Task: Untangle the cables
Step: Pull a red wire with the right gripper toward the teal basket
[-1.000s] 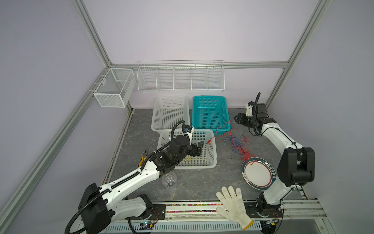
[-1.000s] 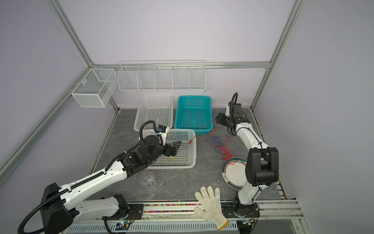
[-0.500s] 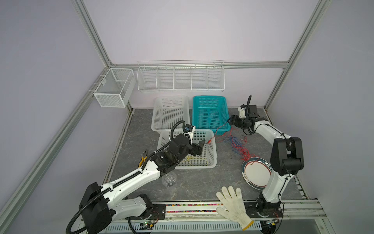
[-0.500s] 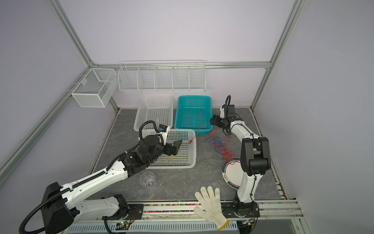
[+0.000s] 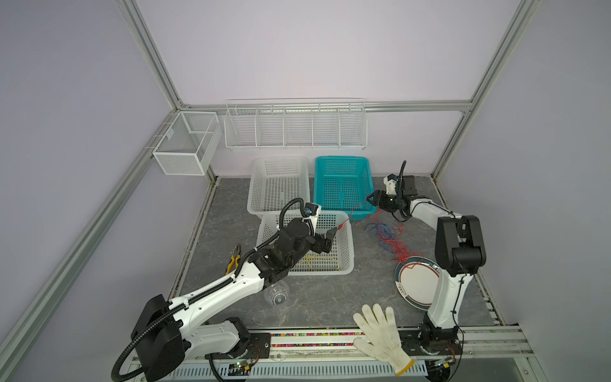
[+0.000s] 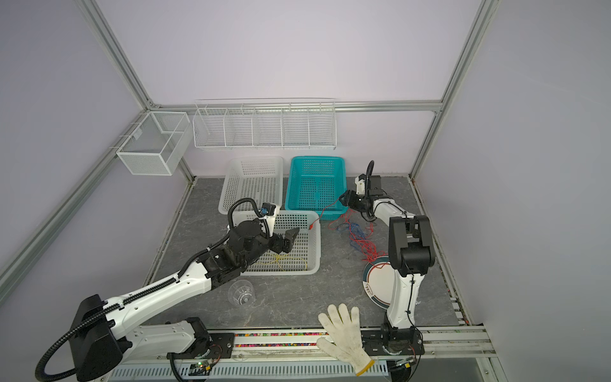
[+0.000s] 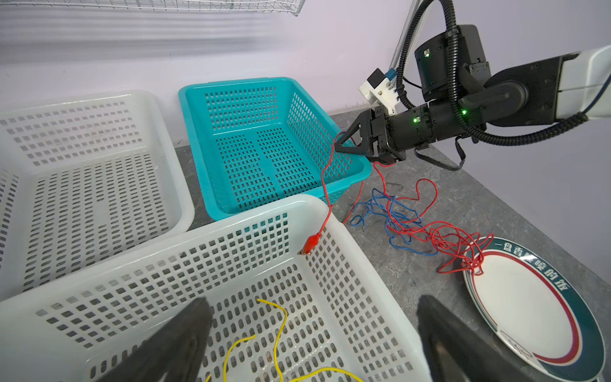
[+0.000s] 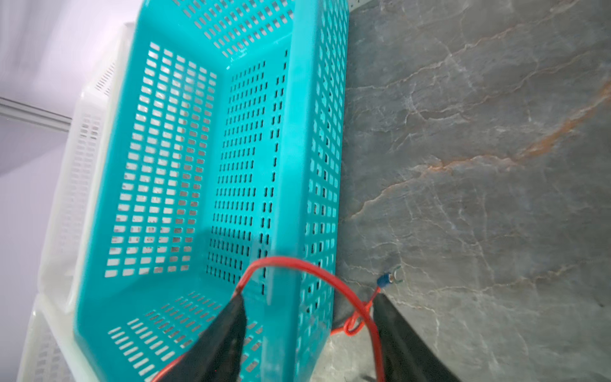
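A loose tangle of red and blue cables [image 5: 386, 238] [image 6: 360, 238] [image 7: 406, 218] lies on the table, and its red end reaches the plate [image 5: 416, 287]. One red strand runs up across my right gripper [image 5: 372, 199] [image 8: 309, 307], looped over the open fingers [image 8: 228, 327] by the teal basket's corner. Its red clip [image 7: 310, 243] hangs over the near white basket's rim [image 5: 348, 251]. A yellow cable [image 7: 277, 334] lies in that basket under my left gripper [image 5: 329, 240] [image 7: 310, 307], which is open and holds nothing.
A teal basket [image 5: 342, 158] and a second white basket [image 5: 277, 160] stand at the back. Yellow-handled pliers [image 5: 233, 263], a clear cup [image 5: 277, 294] and a white glove [image 5: 380, 330] lie toward the front. Wire racks [image 5: 294, 125] hang on the walls.
My right gripper has moved left to the teal basket's near corner, and the red strand now runs over its fingers. The left arm has barely moved.
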Controlling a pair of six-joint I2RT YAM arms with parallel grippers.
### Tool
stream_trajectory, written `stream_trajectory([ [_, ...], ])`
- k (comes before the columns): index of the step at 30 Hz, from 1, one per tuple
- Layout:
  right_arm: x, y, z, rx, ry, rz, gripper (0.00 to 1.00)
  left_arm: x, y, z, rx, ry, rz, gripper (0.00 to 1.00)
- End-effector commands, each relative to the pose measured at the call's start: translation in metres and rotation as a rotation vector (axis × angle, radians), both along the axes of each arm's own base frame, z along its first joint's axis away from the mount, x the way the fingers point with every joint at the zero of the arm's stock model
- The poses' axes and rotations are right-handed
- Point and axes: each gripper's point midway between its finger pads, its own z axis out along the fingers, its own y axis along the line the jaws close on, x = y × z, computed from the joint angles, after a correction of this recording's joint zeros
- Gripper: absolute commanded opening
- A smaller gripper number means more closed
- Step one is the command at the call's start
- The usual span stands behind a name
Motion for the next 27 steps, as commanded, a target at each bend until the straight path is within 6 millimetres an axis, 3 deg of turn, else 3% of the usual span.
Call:
stream_trajectory([
  [1, -0.007, 0.001, 0.021, 0.024, -0.05, 0.019, 0.56, 0.001, 0.0, -0.003, 0.014, -0.009, -0.004, 0.97],
  [13, -0.027, -0.013, 0.03, -0.025, -0.06, 0.004, 0.44, 0.001, 0.0, -0.004, 0.021, -0.017, -0.011, 0.97],
  [21, -0.031, -0.019, 0.036, -0.056, -0.058, -0.012, 0.07, 0.002, 0.001, -0.002, 0.021, -0.028, -0.007, 0.97],
  [27, -0.036, -0.014, 0.062, -0.069, -0.097, 0.018, 0.06, 0.0, 0.003, -0.005, 0.022, -0.033, -0.006, 0.97],
])
